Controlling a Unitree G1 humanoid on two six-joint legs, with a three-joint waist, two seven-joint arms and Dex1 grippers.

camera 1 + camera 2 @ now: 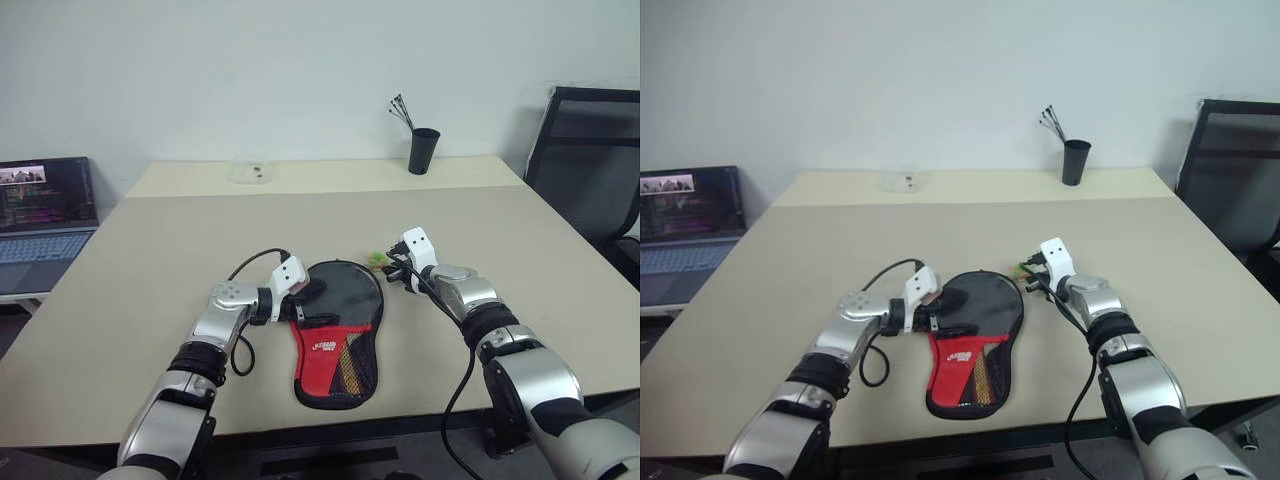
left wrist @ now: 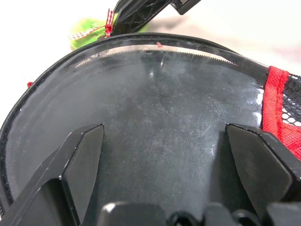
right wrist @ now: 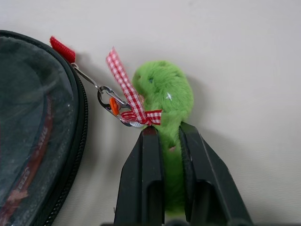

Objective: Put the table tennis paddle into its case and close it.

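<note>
One black paddle-shaped fabric case lies flat on the beige table, near the front edge, between the two arms. Its round end points away from the robot; its narrow end, with a red panel carrying a white logo and a mesh pocket, points toward the front edge. The round part has a glossy dark clear face bordered by a zip, as the left wrist view shows. Whether the table tennis paddle sits inside the case cannot be told from the pictures.

A small green plush charm with a red-and-white checked ribbon lies on the table just beside the round end of the case, on the robot's right. A metal clip joins it to a red tab on the case rim.

The right gripper has its fingers closed tight on the lower part of the green charm, with only the plush between them.

The left gripper hovers over the left side of the round end, its fingers spread fully apart and holding nothing.

Farther out, a black cup holding thin black sticks stands at the far edge of the table, and a small clear container sits at the far edge toward the left. An open laptop stands left of the table, and a black chair stands to the right.
</note>
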